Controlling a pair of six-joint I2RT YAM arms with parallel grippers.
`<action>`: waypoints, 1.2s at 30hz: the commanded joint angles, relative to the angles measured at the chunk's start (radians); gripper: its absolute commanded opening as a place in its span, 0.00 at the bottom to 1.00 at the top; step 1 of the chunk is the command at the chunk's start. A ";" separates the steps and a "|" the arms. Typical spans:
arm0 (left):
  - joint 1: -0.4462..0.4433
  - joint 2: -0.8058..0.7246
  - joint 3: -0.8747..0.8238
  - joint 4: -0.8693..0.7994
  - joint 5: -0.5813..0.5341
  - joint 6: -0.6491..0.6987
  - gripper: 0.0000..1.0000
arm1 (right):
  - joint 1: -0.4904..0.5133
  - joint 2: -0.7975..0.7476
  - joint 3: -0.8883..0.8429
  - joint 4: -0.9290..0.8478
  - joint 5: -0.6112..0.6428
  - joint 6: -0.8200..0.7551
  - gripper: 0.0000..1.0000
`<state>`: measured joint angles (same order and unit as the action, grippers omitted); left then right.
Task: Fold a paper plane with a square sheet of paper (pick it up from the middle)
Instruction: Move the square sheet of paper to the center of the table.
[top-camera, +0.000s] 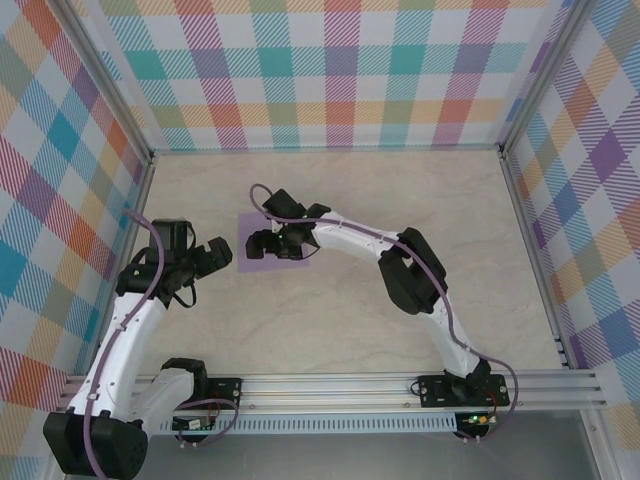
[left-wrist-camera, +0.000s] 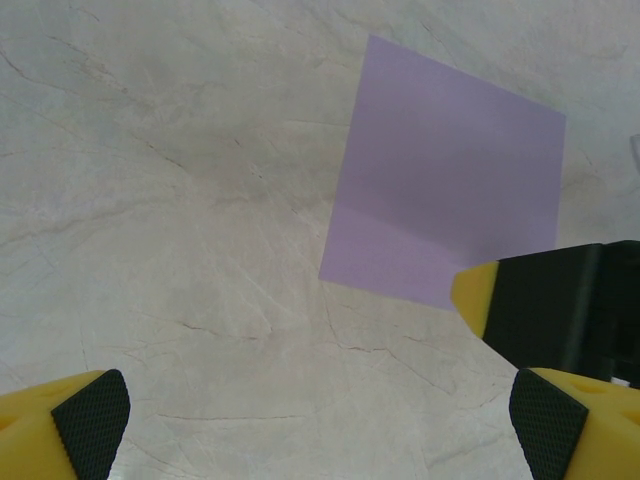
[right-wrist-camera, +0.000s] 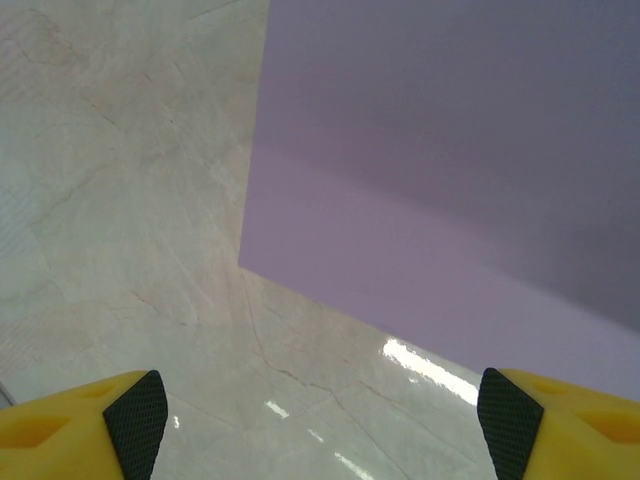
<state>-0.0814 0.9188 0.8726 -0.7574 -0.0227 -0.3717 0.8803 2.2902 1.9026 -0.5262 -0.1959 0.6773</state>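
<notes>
Lying flat on the worktop (top-camera: 400, 190), the square sheet of paper (top-camera: 275, 265) sits left of centre, right under your right end effector (top-camera: 272, 240). That end effector's fingers stand apart and empty, with a corner of the sheet just ahead of them. Your left end effector (top-camera: 215, 255) hovers just beside the sheet, jaws spread wide, holding nothing.
</notes>
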 joint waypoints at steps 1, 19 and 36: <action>0.010 -0.002 -0.012 0.000 0.006 -0.007 1.00 | 0.003 0.056 0.071 -0.063 0.002 0.011 0.83; 0.011 0.016 -0.013 -0.008 -0.030 -0.016 1.00 | -0.015 0.046 -0.128 -0.062 0.052 0.009 0.75; 0.007 0.097 -0.116 0.154 0.208 -0.210 1.00 | -0.080 -0.542 -0.829 -0.076 0.183 0.056 0.78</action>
<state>-0.0814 0.9985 0.7830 -0.6659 0.1043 -0.5148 0.8047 1.7580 1.0431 -0.4553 -0.0723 0.7368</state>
